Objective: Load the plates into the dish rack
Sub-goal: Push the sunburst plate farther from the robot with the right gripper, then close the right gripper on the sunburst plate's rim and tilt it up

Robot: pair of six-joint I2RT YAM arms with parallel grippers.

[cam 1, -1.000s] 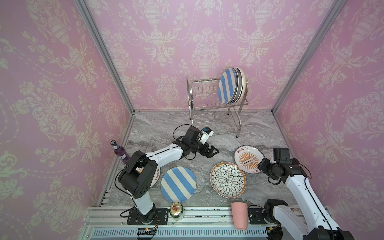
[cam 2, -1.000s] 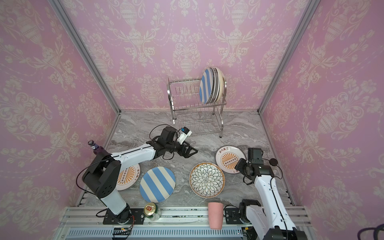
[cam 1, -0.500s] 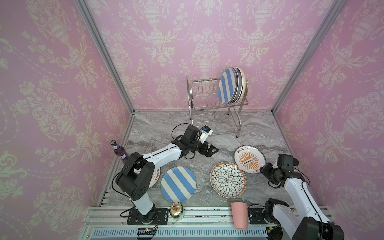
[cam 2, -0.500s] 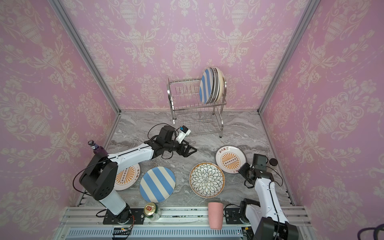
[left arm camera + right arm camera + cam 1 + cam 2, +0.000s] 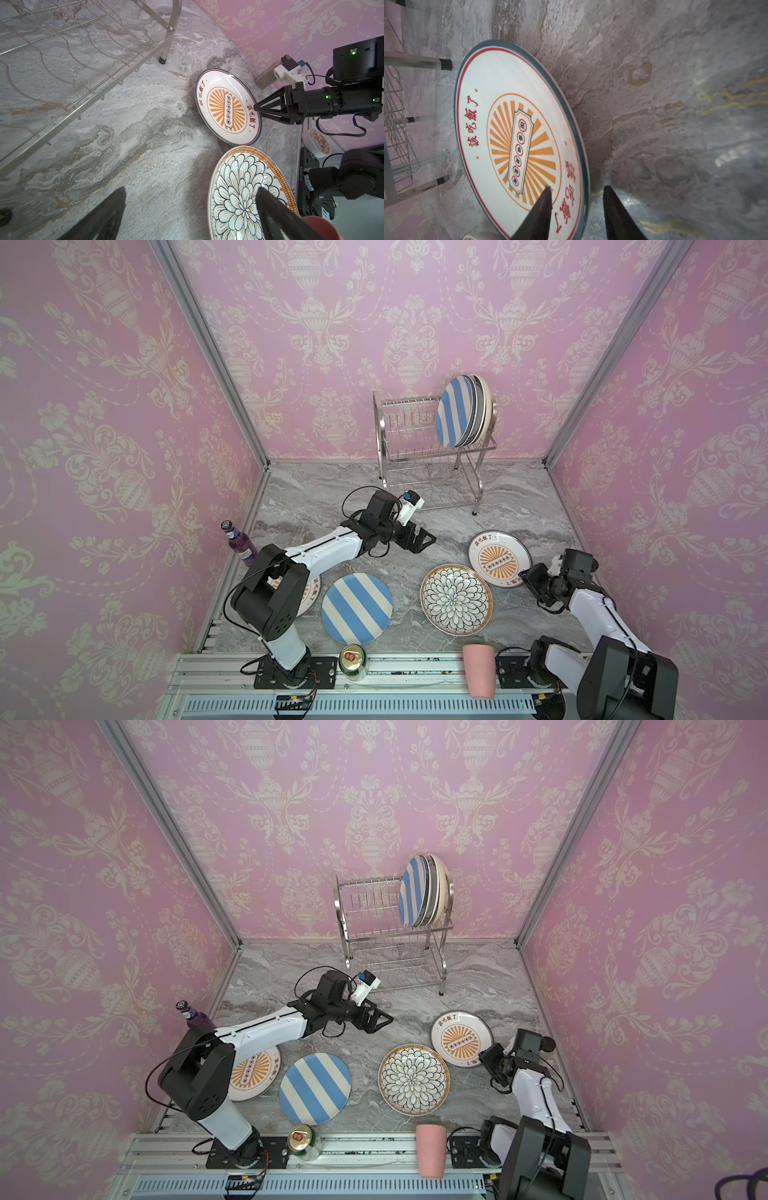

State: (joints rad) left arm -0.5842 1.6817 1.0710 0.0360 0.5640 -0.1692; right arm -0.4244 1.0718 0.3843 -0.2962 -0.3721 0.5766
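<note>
Four plates flat on tabletop [image 5: 519, 497]: right sunburst plate [image 5: 500, 558], left sunburst plate [image 5: 253, 1073], petal plate [image 5: 456, 598], striped plate [image 5: 356, 608]. One dish rack [image 5: 409, 429]; upright plates in it: racked striped plate [image 5: 455, 412] plus roughly three behind, exact count unclear. One bottle [image 5: 239, 542], one can [image 5: 352, 660], one pink cup [image 5: 480, 672], one tape roll [image 5: 315, 142].

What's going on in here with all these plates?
A two-armed robot is filling the dish rack; several plates already stand on its top shelf. The right gripper straddles the rim of an orange-sunburst plate on the table, jaws not yet clamped. The left gripper hovers open and empty before the rack. Three more plates lie flat.
</note>
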